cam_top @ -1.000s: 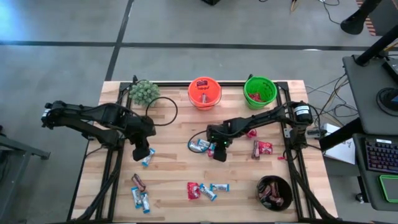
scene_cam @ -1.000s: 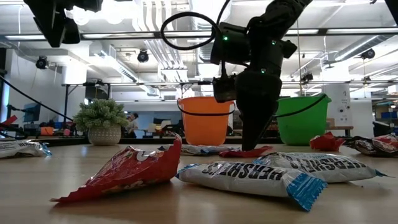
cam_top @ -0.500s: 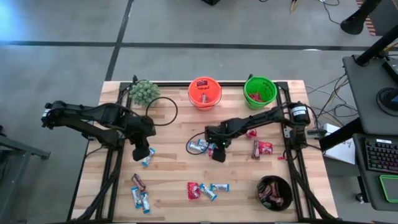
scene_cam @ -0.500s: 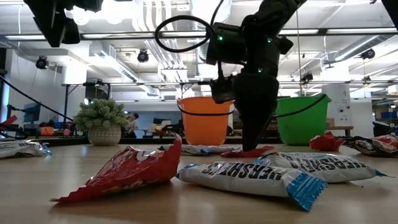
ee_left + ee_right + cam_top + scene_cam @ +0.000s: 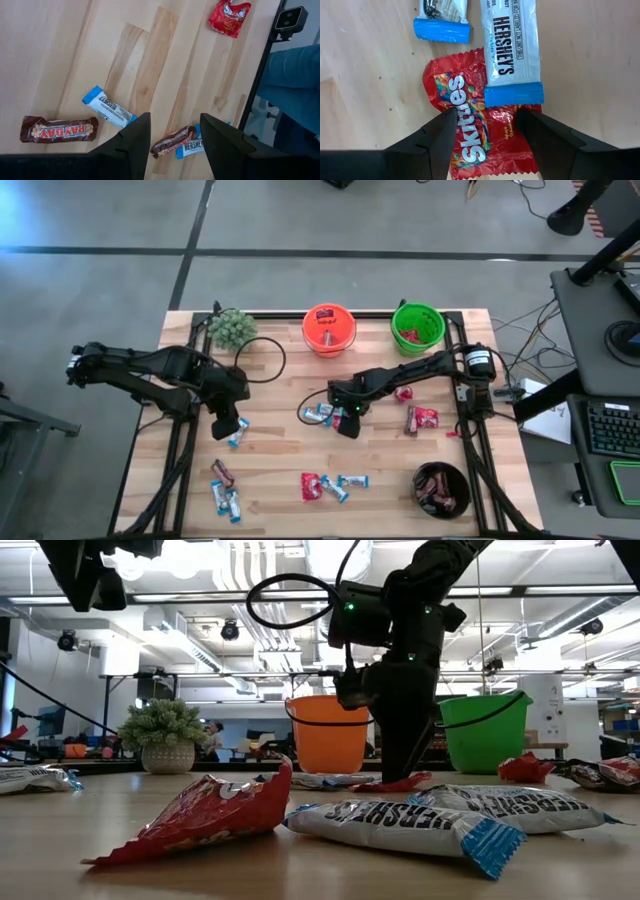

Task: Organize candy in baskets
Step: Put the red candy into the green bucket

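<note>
1. The left gripper (image 5: pixel 229 426) hovers over the worktop (image 5: pixel 275 480) beside a blue-and-white bar (image 5: pixel 238 435), fingers (image 5: pixel 131 145) partly open and empty.
2. The right gripper (image 5: pixel 345 423) stands mid-worktop, fingers (image 5: pixel 437 135) half open astride a red Skittles packet (image 5: pixel 470 137), not yet gripping.
3. A Hershey's bar (image 5: pixel 510 45) overlaps that packet's corner.
4. The packet looks light, crinkly and slippery; pinching across its free middle seems safest.

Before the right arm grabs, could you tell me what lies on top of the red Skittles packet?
A Hershey's bar overlaps one end of the Skittles packet. The packet's part beneath that bar is hidden.
</note>
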Motion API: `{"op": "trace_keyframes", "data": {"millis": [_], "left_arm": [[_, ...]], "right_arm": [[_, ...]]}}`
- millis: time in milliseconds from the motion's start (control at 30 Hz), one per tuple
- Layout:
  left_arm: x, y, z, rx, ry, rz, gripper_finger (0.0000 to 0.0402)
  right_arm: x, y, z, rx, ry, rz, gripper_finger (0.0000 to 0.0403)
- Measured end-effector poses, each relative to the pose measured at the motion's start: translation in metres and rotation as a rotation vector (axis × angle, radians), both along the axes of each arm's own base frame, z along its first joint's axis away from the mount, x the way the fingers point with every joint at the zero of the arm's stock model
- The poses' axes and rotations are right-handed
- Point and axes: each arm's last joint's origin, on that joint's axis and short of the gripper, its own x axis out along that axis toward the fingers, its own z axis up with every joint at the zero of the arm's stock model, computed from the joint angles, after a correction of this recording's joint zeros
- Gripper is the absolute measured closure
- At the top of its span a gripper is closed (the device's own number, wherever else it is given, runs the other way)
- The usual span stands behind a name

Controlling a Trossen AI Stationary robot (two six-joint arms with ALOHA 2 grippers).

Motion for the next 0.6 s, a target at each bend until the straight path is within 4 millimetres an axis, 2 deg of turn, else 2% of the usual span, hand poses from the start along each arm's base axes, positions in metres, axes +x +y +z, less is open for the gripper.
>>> {"op": "trace_keyframes", "data": {"millis": [100, 200, 500, 600], "left_arm": [[0.0000, 0.0001, 0.0000, 0.000, 0.001, 0.002, 0.0248], [0.0000, 0.0000, 0.0000, -0.002, 0.002, 0.007, 0.0248], [0.0000, 0.0000, 0.0000, -0.001, 0.002, 0.007, 0.0248], [0.0001, 0.0001, 0.0000, -0.001, 0.001, 0.007, 0.0248]], "right_arm": [[0.0000, 0.0001, 0.0000, 0.004, 0.002, -0.009, 0.0187], [-0.0001, 0.0004, 0.0001, 0.018, 0.005, -0.024, 0.0209], [-0.0006, 0.0025, 0.0008, 0.078, 0.021, -0.070, 0.0359], [-0.0027, 0.0027, 0.0027, 0.080, 0.042, -0.080, 0.0388]]}}
